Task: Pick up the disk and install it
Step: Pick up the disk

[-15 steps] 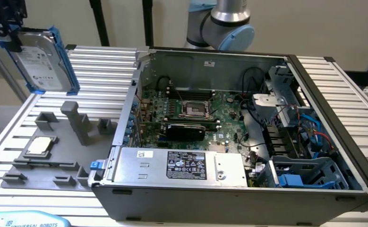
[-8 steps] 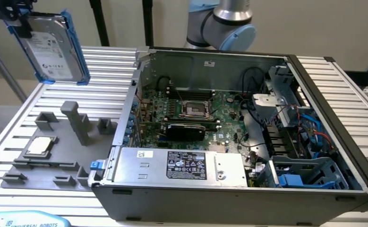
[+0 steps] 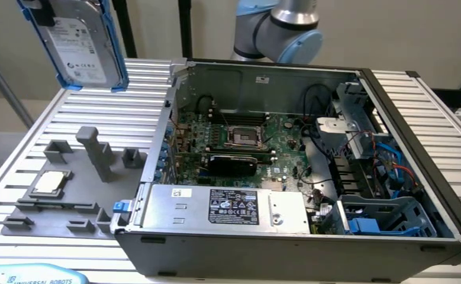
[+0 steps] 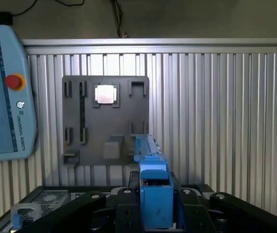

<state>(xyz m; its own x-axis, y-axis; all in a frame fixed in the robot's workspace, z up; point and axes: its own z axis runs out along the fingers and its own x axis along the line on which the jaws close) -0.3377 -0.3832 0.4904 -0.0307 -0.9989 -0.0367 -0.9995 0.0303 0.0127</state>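
The gripper is clamped on the disk. In the wrist view its black fingers press against either side of the bright blue frame. In the exterior view the disk hangs in the air, nearly upright and slightly tilted, with its white label facing the camera and the blue frame running round its edges. It is clear of the table and sits to the exterior view's left of the open computer case, touching neither.

Under the disk, on the ribbed table, lies a grey holder tray with a small square silver chip seated in one of its slots. Inside the case are the green motherboard, a grey power supply box with a black label along the near side, and a blue drive cage in the near corner at the exterior view's right. The robot arm rises behind the case, and a blue control tablet with a red button lies on the table.
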